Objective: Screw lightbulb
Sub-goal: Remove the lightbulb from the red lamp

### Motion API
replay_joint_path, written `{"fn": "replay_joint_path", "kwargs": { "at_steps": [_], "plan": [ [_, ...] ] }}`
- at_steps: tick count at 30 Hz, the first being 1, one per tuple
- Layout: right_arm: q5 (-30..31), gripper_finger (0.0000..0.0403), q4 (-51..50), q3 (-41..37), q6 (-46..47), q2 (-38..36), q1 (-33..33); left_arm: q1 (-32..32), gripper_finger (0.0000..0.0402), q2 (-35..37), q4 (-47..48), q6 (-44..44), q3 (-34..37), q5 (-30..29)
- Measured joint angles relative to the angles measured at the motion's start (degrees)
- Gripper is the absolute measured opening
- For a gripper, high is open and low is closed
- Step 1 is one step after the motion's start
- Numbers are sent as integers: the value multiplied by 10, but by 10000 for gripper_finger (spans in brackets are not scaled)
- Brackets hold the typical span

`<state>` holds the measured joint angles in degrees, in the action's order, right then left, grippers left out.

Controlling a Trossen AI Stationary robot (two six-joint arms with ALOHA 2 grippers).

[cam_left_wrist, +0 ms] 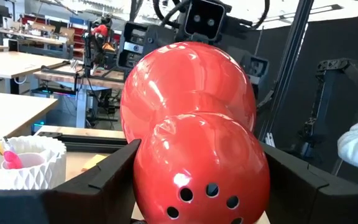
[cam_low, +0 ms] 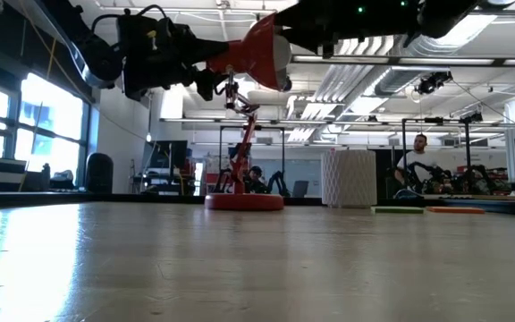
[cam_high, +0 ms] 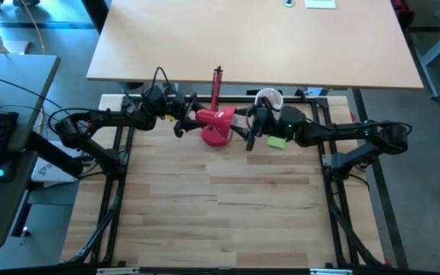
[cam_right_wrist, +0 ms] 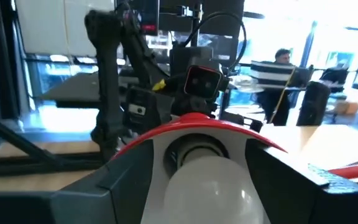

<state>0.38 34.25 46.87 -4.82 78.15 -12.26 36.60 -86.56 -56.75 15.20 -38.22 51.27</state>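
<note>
1. Lightbulb (cam_right_wrist: 211, 186) sits at the lamp shade's (cam_left_wrist: 194, 149) mouth, between the right gripper's (cam_right_wrist: 213, 202) fingers, frame bottom.
2. Left gripper (cam_left_wrist: 194, 199) clasps the shade's back.
3. Pen cup (cam_high: 268, 98) stands behind, upper centre.

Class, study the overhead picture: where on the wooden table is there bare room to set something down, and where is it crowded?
Free: the wide front stretch of the wooden table, between the side frames, below both arms. Crowded: the back edge, where the left gripper clasps the red lamp's shade, the right gripper is at its mouth, beside the white pen cup and green pad.
</note>
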Motion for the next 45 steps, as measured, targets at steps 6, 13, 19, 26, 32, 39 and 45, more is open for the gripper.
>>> {"fn": "replay_joint_path", "kwargs": {
  "at_steps": [6,13,19,26,32,39,45],
  "plan": [
    [-15,251,-76,1,-26,-80,-9,0,257,0,0,3,-1,16],
    [-20,251,-260,0,-102,-195,10,-12,257,0,3,12,-10,61],
    [-19,251,-370,0,-89,-262,34,-35,257,-2,11,41,-43,169],
    [-22,252,-463,0,-54,-265,82,-49,257,-27,4,57,-61,177],
    [-2,252,-430,-34,-24,-231,136,-65,257,-49,0,55,-62,148],
    [119,252,-283,-112,112,-183,182,-82,257,-64,2,61,-62,101],
    [114,252,-259,-118,263,-142,177,-90,257,-64,3,57,-62,81]
  ]
}}
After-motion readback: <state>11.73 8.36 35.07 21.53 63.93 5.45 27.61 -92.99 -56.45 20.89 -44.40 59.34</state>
